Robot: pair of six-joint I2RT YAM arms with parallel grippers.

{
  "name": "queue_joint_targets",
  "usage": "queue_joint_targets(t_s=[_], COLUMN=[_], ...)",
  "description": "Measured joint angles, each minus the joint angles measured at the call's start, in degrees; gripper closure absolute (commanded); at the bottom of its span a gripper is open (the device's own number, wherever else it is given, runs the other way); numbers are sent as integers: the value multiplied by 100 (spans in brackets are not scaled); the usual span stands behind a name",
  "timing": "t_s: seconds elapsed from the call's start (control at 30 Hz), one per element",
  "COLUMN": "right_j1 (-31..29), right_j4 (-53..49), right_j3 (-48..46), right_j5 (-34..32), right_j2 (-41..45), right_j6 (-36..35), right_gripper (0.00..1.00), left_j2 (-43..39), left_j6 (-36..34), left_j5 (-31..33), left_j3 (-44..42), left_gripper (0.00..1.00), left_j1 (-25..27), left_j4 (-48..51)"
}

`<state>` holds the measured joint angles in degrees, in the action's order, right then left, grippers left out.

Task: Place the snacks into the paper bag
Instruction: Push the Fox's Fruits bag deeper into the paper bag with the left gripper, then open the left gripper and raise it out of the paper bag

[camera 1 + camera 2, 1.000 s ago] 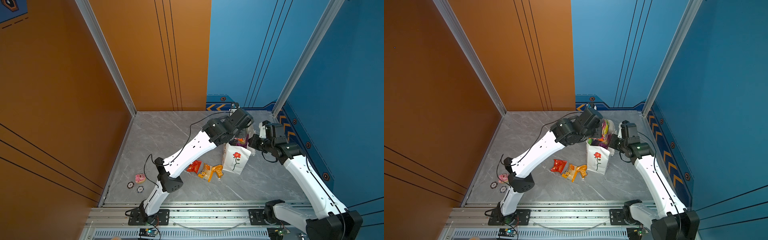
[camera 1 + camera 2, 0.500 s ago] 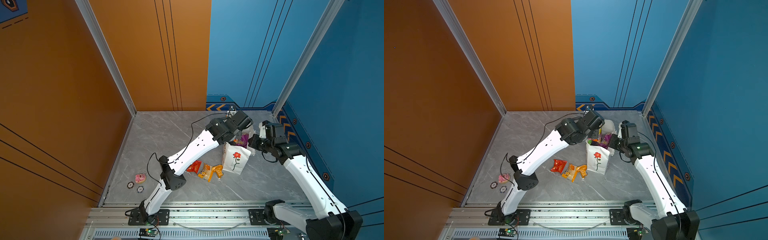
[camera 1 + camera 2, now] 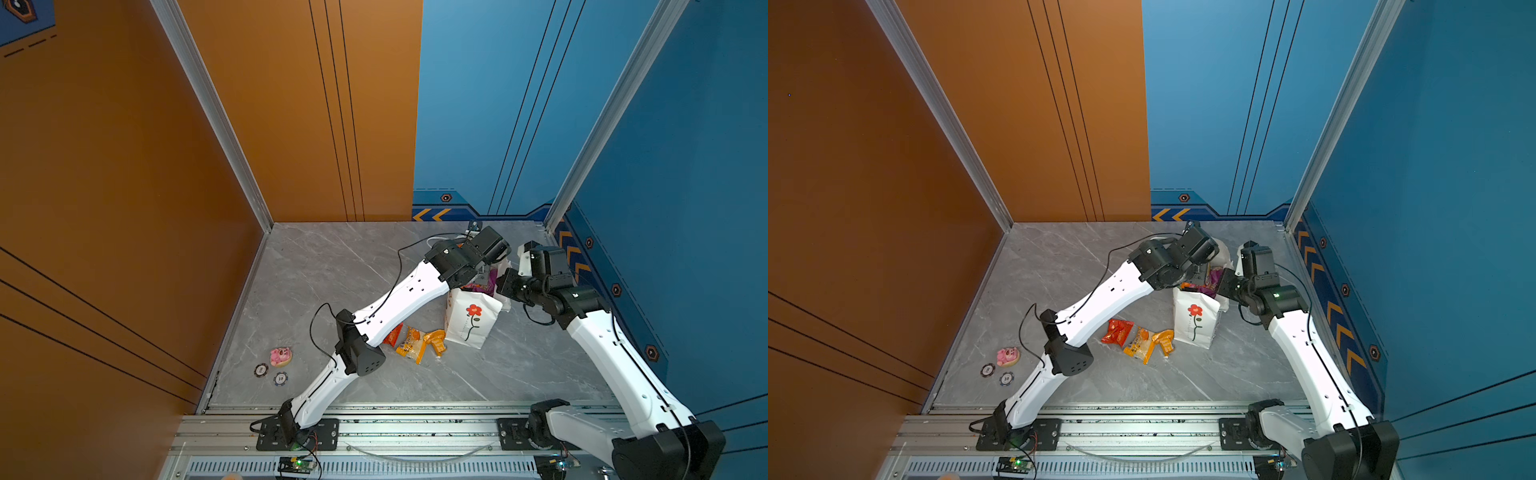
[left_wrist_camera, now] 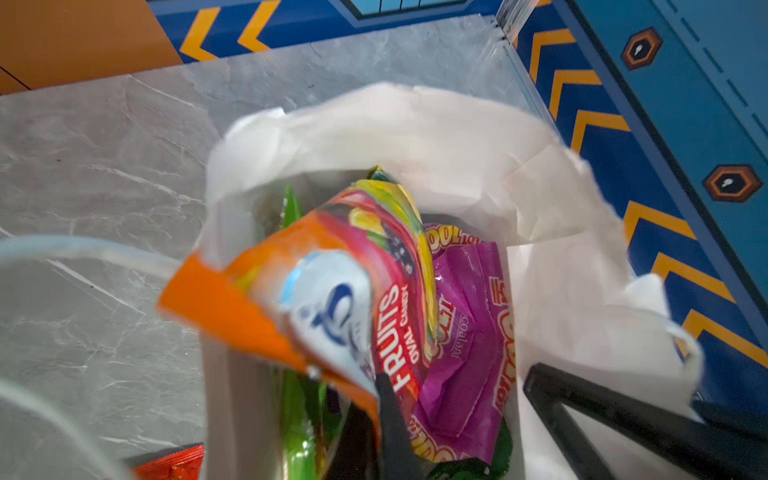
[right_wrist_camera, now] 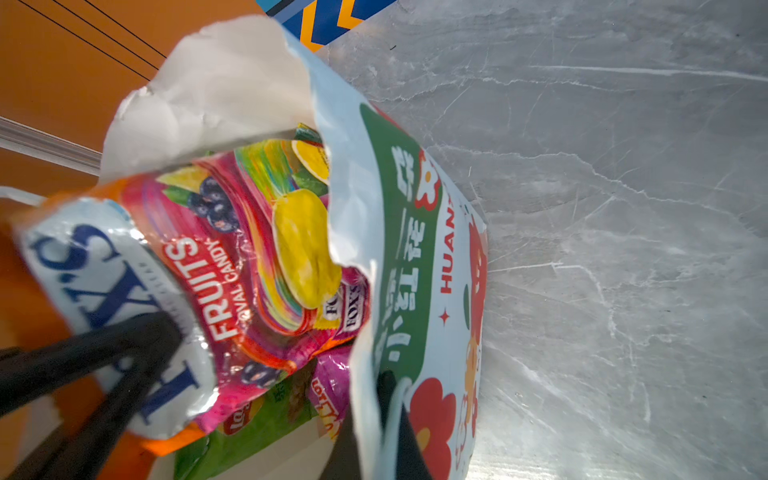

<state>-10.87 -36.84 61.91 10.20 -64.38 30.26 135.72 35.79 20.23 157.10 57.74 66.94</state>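
The white paper bag (image 3: 471, 322) (image 3: 1196, 324) with a red flower stands upright at the back right of the floor. My left gripper (image 4: 374, 399) is shut on the orange-pink FOX'S packet (image 4: 332, 291) (image 5: 208, 266), which hangs tilted in the bag's mouth. A purple packet (image 4: 469, 324) and a green one (image 4: 295, 415) lie inside. My right gripper (image 5: 380, 415) is shut on the bag's side wall (image 5: 399, 257) at the rim. Left of the bag, a red-orange packet (image 3: 1117, 331) and two orange-yellow packets (image 3: 1140, 345) (image 3: 1165, 340) lie on the floor.
A pink toy (image 3: 281, 356) and two poker chips (image 3: 261, 369) (image 3: 281, 378) lie near the front left corner. Orange and blue walls enclose the grey marble floor (image 3: 353, 266). The blue wall (image 3: 615, 286) is close behind the right arm.
My left gripper has sunk a little with the FOX'S packet, deeper into the bag's mouth. The right arm and the bag have stayed put.
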Motion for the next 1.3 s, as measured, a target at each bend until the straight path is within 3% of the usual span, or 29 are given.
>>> queue_joint_targets(t_s=[0.27, 0.4, 0.53, 0.7, 0.87, 1.07, 1.3], right_j1=[-7, -11, -17, -17, -24, -44, -87], right_j4=[0, -2, -2, -2, -2, -4, -9], right_j3=[0, 0, 0, 0, 0, 17, 39], right_j5=[-101, -127, -127, -120, -122, -120, -120], right_j2=[-24, -24, -22, -22, -22, -26, -37], right_j6=[2, 2, 0, 0, -2, -2, -4], right_gripper=[92, 92, 92, 92, 92, 92, 92], left_j2=[210, 210, 114, -376, -1060, -1851, -1749], left_j6=[-4, -50, -109, -411, -813, -857, -669], left_j5=[-925, -1307, -1434, -887, -341, 61, -83], left_j3=[313, 313, 48, -636, -820, -1320, -1672], left_gripper=[95, 79, 57, 31, 19, 22, 36], left_j1=[-170, -157, -157, -157, -160, -319, -682], left_j4=[-166, -487, -765, -798, -848, -885, -557])
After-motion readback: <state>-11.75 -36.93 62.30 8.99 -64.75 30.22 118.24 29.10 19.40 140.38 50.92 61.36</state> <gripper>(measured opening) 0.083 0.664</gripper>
